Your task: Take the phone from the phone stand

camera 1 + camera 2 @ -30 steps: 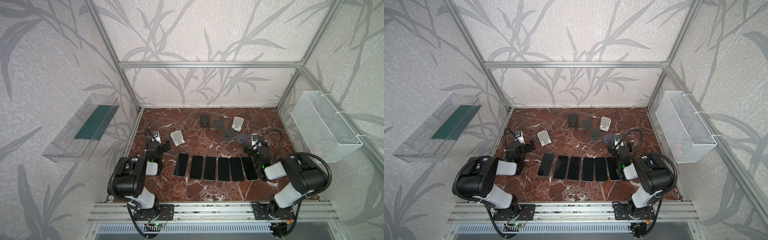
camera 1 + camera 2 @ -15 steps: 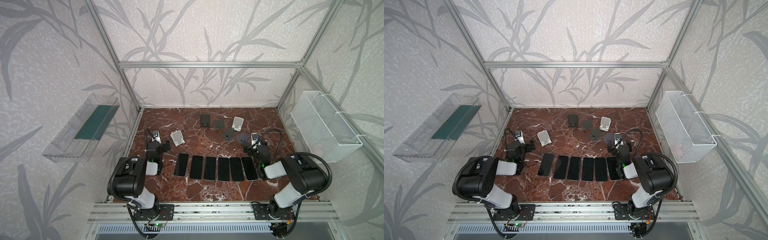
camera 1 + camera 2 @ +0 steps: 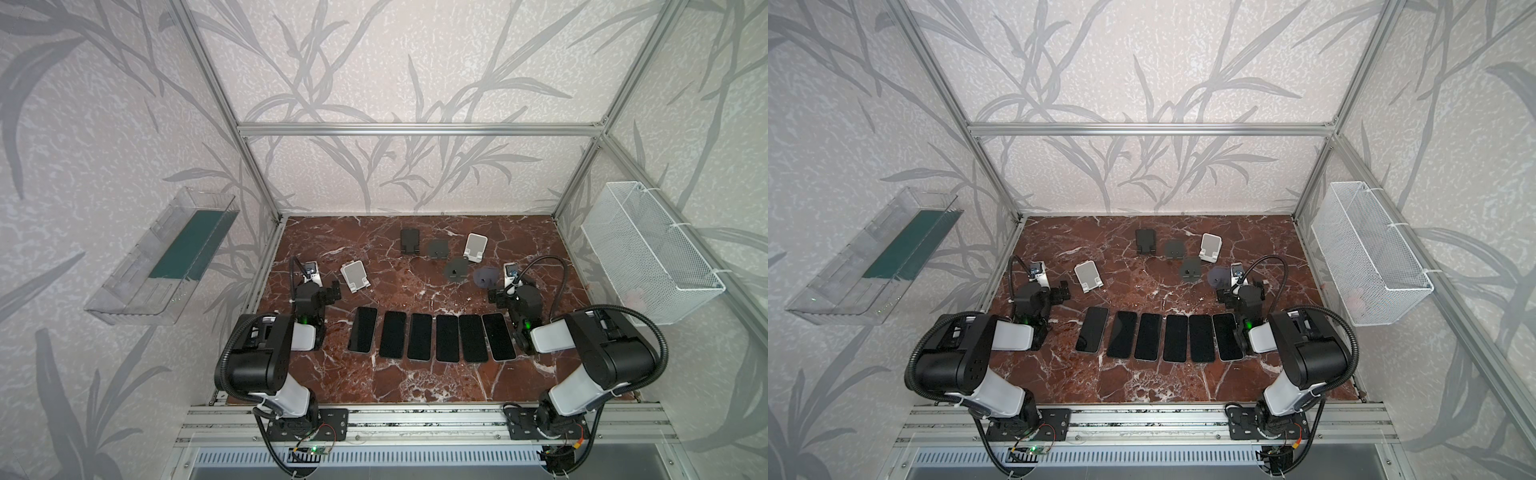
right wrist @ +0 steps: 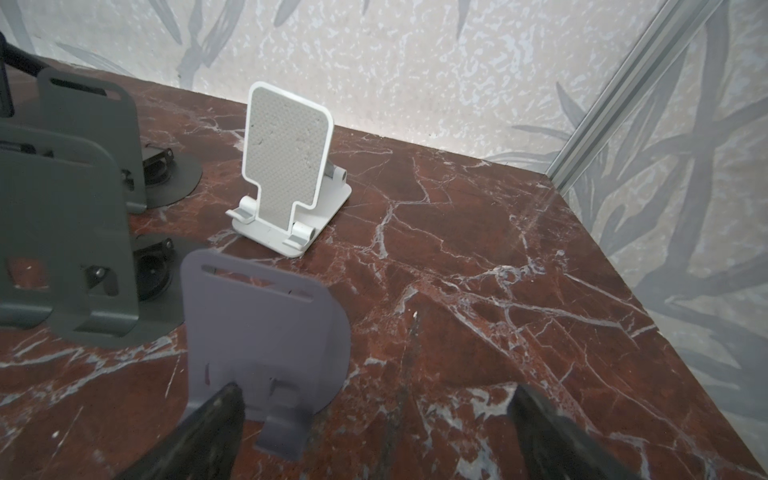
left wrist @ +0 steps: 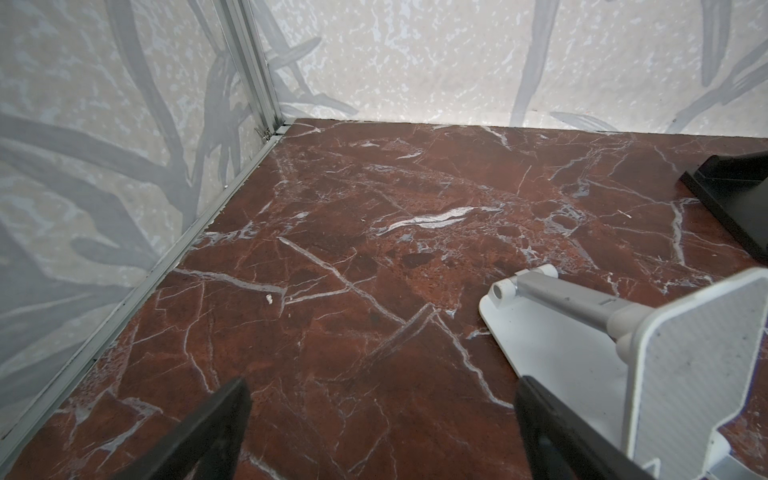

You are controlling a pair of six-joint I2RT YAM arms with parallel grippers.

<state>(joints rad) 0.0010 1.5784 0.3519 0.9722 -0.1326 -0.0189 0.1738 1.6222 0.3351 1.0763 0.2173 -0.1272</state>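
On the counter at 6 o'clock, six phones lie flat; stands from 10 to 2 look empty. Left fingers and right fingers gape, empty. Task seems undone; six phones left to lift.

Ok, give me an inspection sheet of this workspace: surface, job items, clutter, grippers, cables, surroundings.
surface: marble tabletop, bare at the front.
phones: six phones flat in a row, none on a stand.
stands: left white stand, back white stand, black stand, rear grey stand, front grey stand, purple stand; all empty.
clutter: one small white speck.
grippers: left gripper open, empty; right gripper open, empty.
cables: left arm hose and right arm hose, neither lying on the phones.
surroundings: clear wall bin on the left, wire basket on the right.
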